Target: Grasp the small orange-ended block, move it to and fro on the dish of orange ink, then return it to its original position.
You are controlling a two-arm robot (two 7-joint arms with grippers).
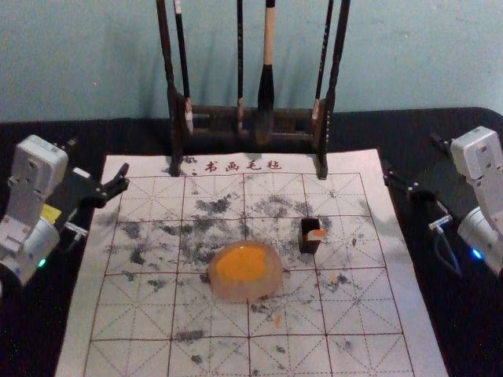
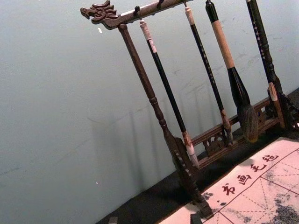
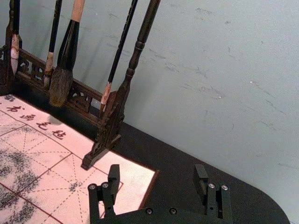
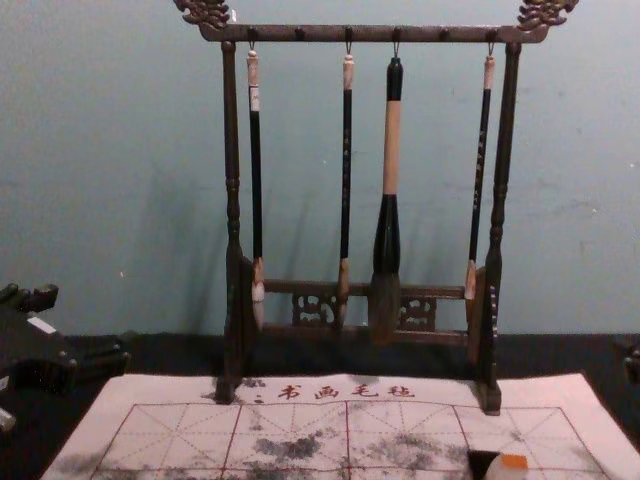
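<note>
Between the left gripper (image 1: 99,155) and right gripper (image 1: 410,152), fingers wide apart, the small orange-ended block (image 1: 317,234) needs grabbing first, probably by the right.

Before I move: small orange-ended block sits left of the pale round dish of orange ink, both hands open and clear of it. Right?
Wrong side: the head view shows the small orange-ended block to the right of the pale round dish of orange ink. The rest holds: left hand and right hand are open and clear of it.
</note>
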